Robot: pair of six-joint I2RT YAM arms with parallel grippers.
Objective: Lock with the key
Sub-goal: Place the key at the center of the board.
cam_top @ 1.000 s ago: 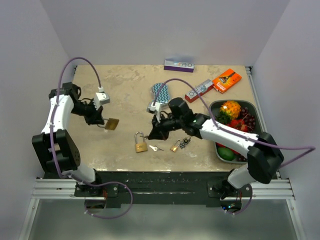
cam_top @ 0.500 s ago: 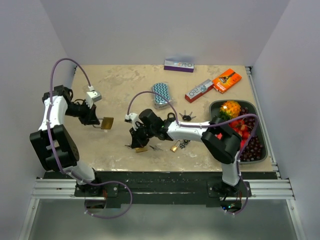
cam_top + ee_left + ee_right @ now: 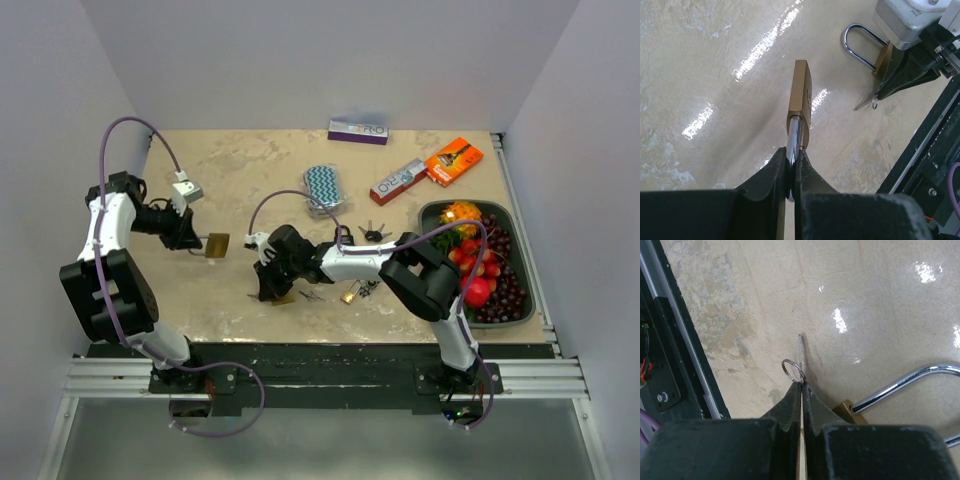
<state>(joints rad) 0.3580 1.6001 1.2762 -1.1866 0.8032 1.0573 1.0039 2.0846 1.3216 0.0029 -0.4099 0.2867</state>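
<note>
My top camera sits high above and behind my arm bases and looks down on the whole table [image 3: 240,170]. From there the lying padlock [image 3: 285,297] is far off and small. My left wrist camera sits just behind my left gripper [image 3: 792,165] and looks along its fingers. It is low and close over the table, with the lying padlock ahead at upper right. My right wrist camera looks past my right gripper [image 3: 801,385] from nearer still, and only part of that padlock shows, at lower right. All three views share the lying padlock and the table beside it.
</note>
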